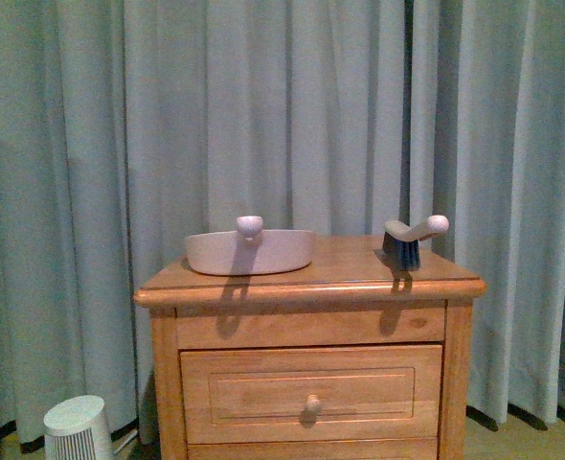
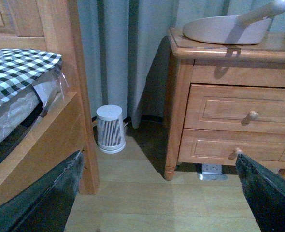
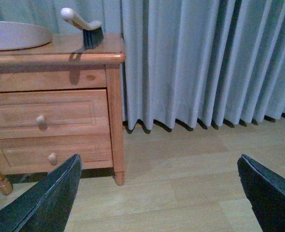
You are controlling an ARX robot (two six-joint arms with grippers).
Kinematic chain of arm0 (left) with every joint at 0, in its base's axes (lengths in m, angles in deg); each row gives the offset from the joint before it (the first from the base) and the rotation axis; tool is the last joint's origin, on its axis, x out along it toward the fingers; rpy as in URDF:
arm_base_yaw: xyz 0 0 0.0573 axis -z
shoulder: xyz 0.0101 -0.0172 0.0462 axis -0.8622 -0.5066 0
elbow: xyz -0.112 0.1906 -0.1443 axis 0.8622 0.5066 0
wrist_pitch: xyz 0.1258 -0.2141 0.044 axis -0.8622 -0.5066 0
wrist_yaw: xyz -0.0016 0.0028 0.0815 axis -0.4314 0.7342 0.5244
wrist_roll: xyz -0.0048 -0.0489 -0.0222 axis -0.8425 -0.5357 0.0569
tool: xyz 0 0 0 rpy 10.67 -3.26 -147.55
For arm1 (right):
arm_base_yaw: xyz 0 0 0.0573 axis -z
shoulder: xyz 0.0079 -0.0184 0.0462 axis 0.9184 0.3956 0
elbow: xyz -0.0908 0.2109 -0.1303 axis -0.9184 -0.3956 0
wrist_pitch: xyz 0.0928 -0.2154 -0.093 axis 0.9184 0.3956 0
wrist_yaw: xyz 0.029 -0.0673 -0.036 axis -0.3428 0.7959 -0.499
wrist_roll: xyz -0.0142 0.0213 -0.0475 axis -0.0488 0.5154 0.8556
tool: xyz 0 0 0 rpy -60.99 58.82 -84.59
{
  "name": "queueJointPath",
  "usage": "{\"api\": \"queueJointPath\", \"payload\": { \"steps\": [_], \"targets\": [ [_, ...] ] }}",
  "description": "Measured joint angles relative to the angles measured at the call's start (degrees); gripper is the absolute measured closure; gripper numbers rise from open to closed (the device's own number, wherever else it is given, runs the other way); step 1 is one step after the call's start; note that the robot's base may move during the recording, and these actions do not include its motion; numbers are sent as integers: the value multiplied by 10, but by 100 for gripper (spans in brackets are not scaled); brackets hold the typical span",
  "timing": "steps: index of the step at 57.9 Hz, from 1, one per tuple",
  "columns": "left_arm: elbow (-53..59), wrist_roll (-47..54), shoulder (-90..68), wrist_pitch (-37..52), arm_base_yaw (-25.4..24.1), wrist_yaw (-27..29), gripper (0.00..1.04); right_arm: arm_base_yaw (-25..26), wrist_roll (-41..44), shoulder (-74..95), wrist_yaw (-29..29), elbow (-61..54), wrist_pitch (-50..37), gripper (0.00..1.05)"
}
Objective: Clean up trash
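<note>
Hovering above floor [image 2: 133,193]: left gripper [image 2: 158,162], right gripper [image 3: 159,160], jaws wide.

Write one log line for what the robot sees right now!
left gripper: open, empty | right gripper: open, empty | dustpan, brush: on nightstand | trash: not in view

light: dim, bluish cast | shadows: sharp, falling down nightstand [image 1: 340,326] front | focus: soft, grainy

I see no words, numbers or signs I can read on the dustpan [image 1: 249,254], the brush [image 1: 404,246] or the wooden cabinet [image 1: 311,326].
</note>
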Motion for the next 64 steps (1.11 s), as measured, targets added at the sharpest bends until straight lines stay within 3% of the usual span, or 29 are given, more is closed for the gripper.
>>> {"api": "queueJointPath", "payload": {
  "steps": [64],
  "targets": [
    [0,0,0,0,0,0,8,0,0,0,0,0,0,7]
  ]
}}
